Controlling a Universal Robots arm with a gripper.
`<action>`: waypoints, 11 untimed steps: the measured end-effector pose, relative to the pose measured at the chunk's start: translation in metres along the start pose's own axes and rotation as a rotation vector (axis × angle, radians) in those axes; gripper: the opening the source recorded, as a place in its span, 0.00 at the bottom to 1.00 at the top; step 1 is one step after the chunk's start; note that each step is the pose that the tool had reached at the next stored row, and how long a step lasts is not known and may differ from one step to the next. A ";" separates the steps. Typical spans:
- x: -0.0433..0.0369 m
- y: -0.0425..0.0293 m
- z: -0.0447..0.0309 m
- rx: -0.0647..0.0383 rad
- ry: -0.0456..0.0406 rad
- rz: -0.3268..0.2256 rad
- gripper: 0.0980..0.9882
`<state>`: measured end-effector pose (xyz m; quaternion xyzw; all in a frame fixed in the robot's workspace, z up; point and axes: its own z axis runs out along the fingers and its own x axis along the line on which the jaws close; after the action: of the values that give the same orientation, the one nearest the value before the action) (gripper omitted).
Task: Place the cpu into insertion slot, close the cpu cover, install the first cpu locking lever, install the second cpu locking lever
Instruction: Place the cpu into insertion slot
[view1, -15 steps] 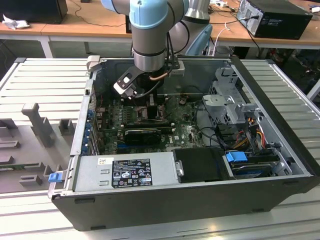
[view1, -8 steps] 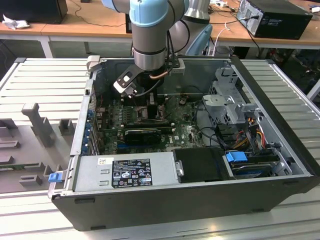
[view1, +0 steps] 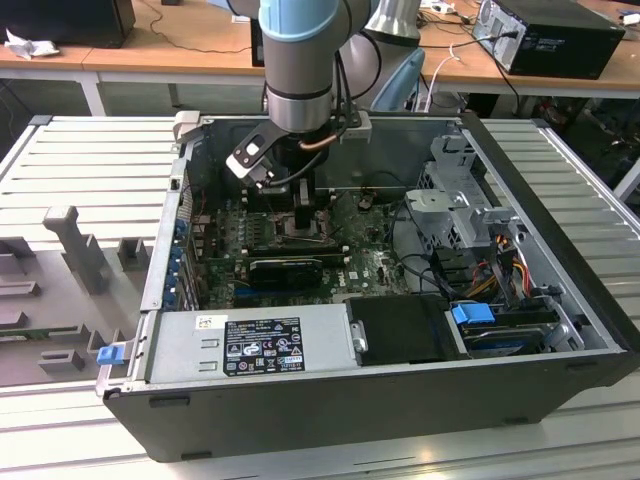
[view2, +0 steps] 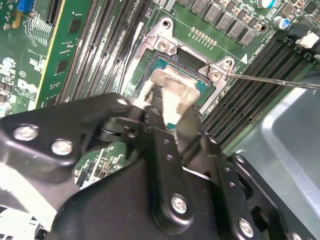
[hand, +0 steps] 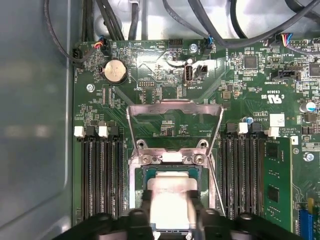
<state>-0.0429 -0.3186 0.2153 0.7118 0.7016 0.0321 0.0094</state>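
Observation:
In the exterior view my gripper (view1: 292, 205) reaches down into the open computer case over the green motherboard. In both wrist views the black fingers (hand: 142, 212) flank the cpu (hand: 172, 187), a small silver-grey square, and are closing on its edges. The cpu (view2: 172, 82) sits right at the insertion slot (hand: 146, 174), whose dark, teal-edged frame (view2: 172, 62) shows around it; I cannot tell if it is fully seated. The cpu cover (hand: 172, 104) stands swung open behind the slot. A thin wire locking lever (view2: 270, 80) sticks out beside the socket, unlatched.
Black memory slots (hand: 102, 175) run along both sides of the socket, with a green memory stick (hand: 277, 185) further out. A coin battery (hand: 114, 71) and cables lie beyond the cover. The power supply (view1: 250, 345) and drive cage (view1: 460, 190) crowd the case.

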 end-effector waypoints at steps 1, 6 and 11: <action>0.0000 0.0000 -0.0002 0.000 0.0000 0.000 0.28; 0.0001 0.0003 -0.0044 0.000 -0.0004 0.000 0.01; 0.0002 0.0005 -0.0080 0.000 -0.0006 0.000 0.01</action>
<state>-0.0429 -0.3186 0.2233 0.7118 0.7016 0.0319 0.0096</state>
